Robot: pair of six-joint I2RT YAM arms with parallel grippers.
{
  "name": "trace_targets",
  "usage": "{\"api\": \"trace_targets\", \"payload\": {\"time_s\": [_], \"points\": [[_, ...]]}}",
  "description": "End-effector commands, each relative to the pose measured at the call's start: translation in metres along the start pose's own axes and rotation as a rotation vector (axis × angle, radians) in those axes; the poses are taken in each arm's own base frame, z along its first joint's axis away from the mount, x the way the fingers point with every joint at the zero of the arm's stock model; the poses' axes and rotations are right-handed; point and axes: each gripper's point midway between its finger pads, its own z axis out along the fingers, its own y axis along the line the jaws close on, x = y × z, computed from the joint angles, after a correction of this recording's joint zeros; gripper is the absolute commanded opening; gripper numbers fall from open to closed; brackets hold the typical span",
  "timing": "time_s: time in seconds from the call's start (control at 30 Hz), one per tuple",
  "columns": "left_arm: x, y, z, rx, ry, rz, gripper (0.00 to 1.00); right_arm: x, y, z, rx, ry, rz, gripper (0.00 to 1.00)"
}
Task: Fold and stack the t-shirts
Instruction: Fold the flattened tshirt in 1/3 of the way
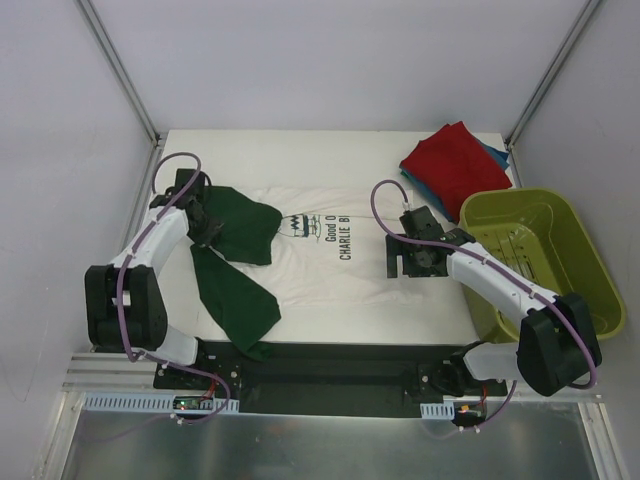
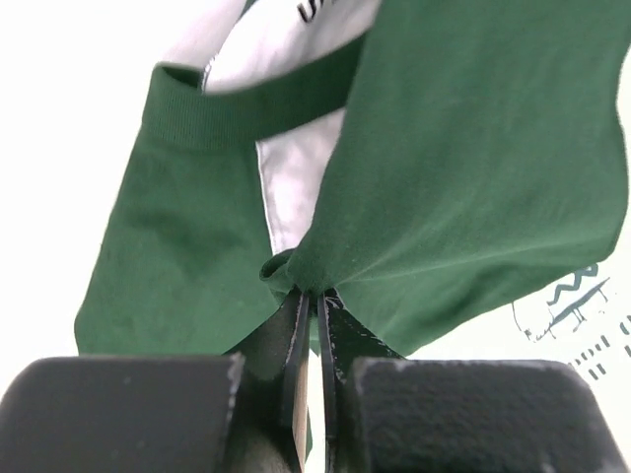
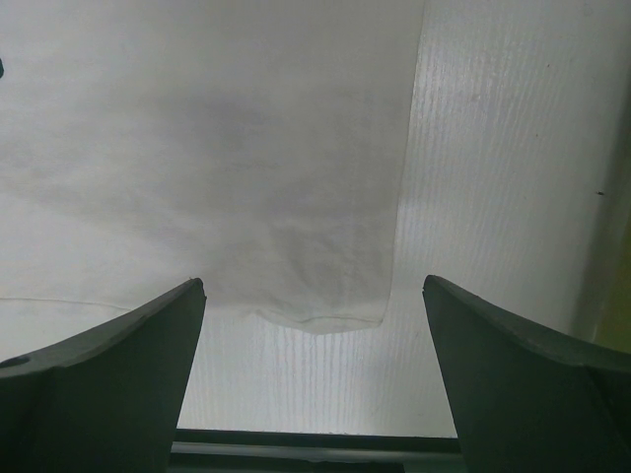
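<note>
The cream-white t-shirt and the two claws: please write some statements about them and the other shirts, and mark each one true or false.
1. The left claw is shut on a dark green sleeve. True.
2. The right claw is shut on the cream-white t-shirt. False: it is open and holds nothing, above the shirt's edge.
3. The red t-shirt lies inside the olive-green basket. False: it lies outside the basket, on the teal-blue t-shirt.
4. The cream-white t-shirt shows black lettering. True.
</note>
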Motion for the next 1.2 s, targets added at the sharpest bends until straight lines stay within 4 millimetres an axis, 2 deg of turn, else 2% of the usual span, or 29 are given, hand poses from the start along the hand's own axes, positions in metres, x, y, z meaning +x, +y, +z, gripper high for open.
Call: {"api": "trace_targets", "payload": {"time_s": [0.0, 0.07, 0.1, 0.13, 0.2, 0.23, 0.27, 0.37, 0.43, 0.5, 0.57, 0.63, 0.67, 0.73, 0.77, 0.8, 0.83, 0.87, 0.9, 0.93, 0.97, 1.03, 1.07, 1.17], "points": [[0.024, 0.021, -0.002, -0.045, 0.044, -0.029, 0.0, -0.004, 0.0, -0.004, 0.005, -0.013, -0.004, 0.97], [0.026, 0.031, 0.0, -0.094, 0.045, -0.026, 0.02, -0.004, 0.0, -0.004, 0.003, -0.009, -0.005, 0.97], [0.023, 0.038, 0.002, -0.14, 0.028, -0.019, 0.06, -0.003, 0.001, -0.004, 0.003, -0.007, -0.002, 0.97], [0.02, 0.043, -0.001, -0.178, 0.022, -0.015, 0.22, -0.003, 0.0, -0.004, 0.003, -0.007, -0.004, 0.97], [0.016, 0.051, 0.001, -0.25, 0.026, -0.003, 0.41, -0.004, 0.001, -0.004, 0.0, -0.009, -0.002, 0.97], [0.006, 0.046, -0.003, -0.254, -0.002, 0.001, 0.58, -0.004, 0.0, -0.004, 0.001, -0.008, -0.001, 0.97], [0.005, 0.046, -0.005, -0.266, 0.01, 0.018, 0.65, -0.004, 0.0, -0.005, 0.001, -0.011, -0.003, 0.97], [-0.007, 0.022, -0.016, -0.189, 0.003, 0.037, 0.8, -0.006, 0.0, -0.009, -0.003, -0.023, -0.004, 0.97], [-0.018, 0.002, -0.029, -0.123, -0.025, 0.05, 0.86, -0.009, 0.002, -0.011, -0.016, -0.035, -0.004, 0.97], [-0.021, -0.013, -0.038, -0.07, -0.031, 0.062, 0.99, -0.019, 0.009, -0.017, -0.046, -0.064, -0.002, 0.97], [-0.023, -0.032, -0.045, -0.021, -0.046, 0.102, 0.99, -0.03, 0.016, -0.022, -0.081, -0.089, -0.008, 0.97], [-0.021, -0.046, -0.037, -0.004, -0.021, 0.131, 0.99, -0.055, 0.027, -0.029, -0.114, -0.138, -0.004, 0.97], [-0.015, -0.052, -0.033, 0.013, 0.009, 0.154, 0.99, -0.06, 0.032, -0.022, -0.119, -0.129, -0.017, 0.97], [-0.01, -0.058, -0.013, 0.009, 0.048, 0.17, 0.99, -0.087, 0.043, -0.026, -0.129, -0.159, -0.021, 0.97], [-0.005, -0.059, 0.001, -0.004, 0.084, 0.183, 0.99, -0.091, 0.046, -0.014, -0.117, -0.126, -0.037, 0.97], [-0.006, -0.064, 0.008, 0.007, 0.09, 0.188, 0.99, -0.097, 0.049, -0.009, -0.114, -0.122, -0.041, 0.97], [-0.004, -0.067, 0.014, 0.013, 0.107, 0.202, 0.99, -0.113, 0.055, -0.01, -0.124, -0.142, -0.041, 0.97], [0.002, -0.068, 0.029, 0.003, 0.14, 0.211, 0.99, -0.111, 0.06, 0.007, -0.12, -0.094, -0.052, 0.97], [0.005, -0.071, 0.035, 0.009, 0.163, 0.214, 0.99, -0.113, 0.062, 0.014, -0.123, -0.077, -0.062, 0.97], [0.003, -0.077, 0.039, 0.02, 0.168, 0.223, 0.99, -0.125, 0.067, 0.017, -0.133, -0.082, -0.057, 0.97], [0.007, -0.075, 0.053, -0.002, 0.195, 0.23, 0.99, -0.116, 0.07, 0.036, -0.131, -0.018, -0.063, 0.97], [0.006, -0.078, 0.062, -0.01, 0.202, 0.231, 0.99, -0.117, 0.069, 0.05, -0.129, 0.025, -0.039, 0.97], [0.011, -0.077, 0.07, -0.013, 0.234, 0.228, 1.0, -0.113, 0.071, 0.063, -0.13, 0.061, -0.034, 0.97], [0.007, -0.074, 0.085, -0.04, 0.236, 0.231, 0.99, -0.111, 0.071, 0.081, -0.149, 0.111, -0.007, 0.97]]}}
